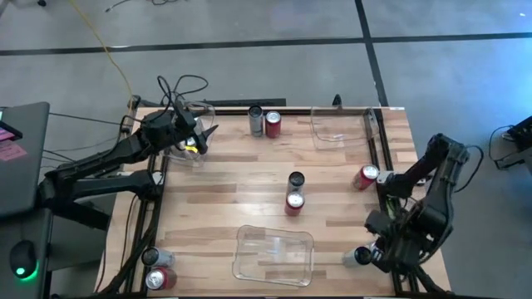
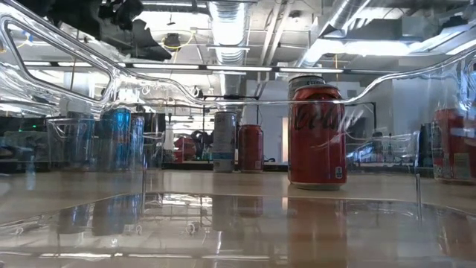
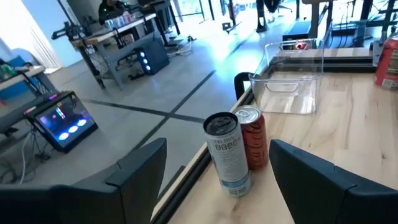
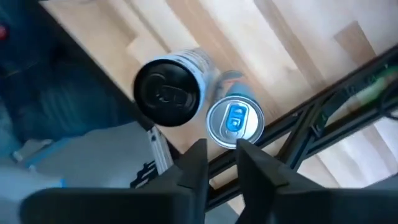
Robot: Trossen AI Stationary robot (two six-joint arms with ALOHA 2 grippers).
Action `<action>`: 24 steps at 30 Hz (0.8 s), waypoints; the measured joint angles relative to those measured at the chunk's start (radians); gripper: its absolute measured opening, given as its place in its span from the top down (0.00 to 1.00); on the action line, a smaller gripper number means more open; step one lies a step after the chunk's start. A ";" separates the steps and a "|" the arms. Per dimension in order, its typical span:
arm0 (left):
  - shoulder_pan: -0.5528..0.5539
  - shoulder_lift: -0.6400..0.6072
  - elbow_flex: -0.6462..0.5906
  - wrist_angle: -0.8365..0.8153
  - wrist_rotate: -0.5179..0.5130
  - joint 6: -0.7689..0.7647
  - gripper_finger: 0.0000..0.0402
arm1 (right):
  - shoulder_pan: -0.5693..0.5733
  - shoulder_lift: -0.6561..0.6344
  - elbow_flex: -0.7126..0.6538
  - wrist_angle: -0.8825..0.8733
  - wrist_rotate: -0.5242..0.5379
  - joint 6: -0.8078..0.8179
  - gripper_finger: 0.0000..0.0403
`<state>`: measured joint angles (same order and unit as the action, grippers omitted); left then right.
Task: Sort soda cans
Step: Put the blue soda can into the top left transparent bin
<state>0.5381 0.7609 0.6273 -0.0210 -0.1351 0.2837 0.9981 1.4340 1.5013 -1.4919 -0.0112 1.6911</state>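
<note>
Small cylindrical metal soda cans are scattered in pairs across the wooden desk [image 1: 216,191]: a dark can [image 1: 296,180] and red can [image 1: 294,203] at mid-desk, and a dark-topped can [image 4: 170,88] touching a silver blue-tabbed can [image 4: 234,122] at the right near corner. The right gripper [image 4: 222,160] hangs above that corner pair, fingers nearly pressed together and empty, probably lining up a pick. The left gripper [image 3: 214,174] is held spread and empty over a clear rectangular plastic bin [image 1: 193,133] at the far left, facing a grey can [image 3: 226,154] beside a red one.

Left end effector [image 3: 214,180] open, right end effector [image 4: 221,163] nearly closed
</note>
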 joint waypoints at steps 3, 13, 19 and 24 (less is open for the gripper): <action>0.000 0.000 0.000 0.017 0.000 0.015 0.30 | 0.024 0.044 0.000 -0.003 0.014 0.037 0.62; 0.000 0.000 0.003 0.037 0.000 0.027 0.30 | 0.037 0.144 0.000 0.001 -0.023 0.046 0.23; 0.000 0.011 0.019 0.029 0.000 0.027 0.30 | 0.057 0.173 0.000 -0.057 -0.142 0.006 0.15; 0.000 0.021 0.019 0.025 0.000 0.027 0.30 | 0.073 0.168 0.000 -0.079 -0.094 0.002 0.14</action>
<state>0.5381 0.7823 0.6464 0.0039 -0.1352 0.3111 1.0716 1.6022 1.5013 -1.5713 -0.1051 1.6932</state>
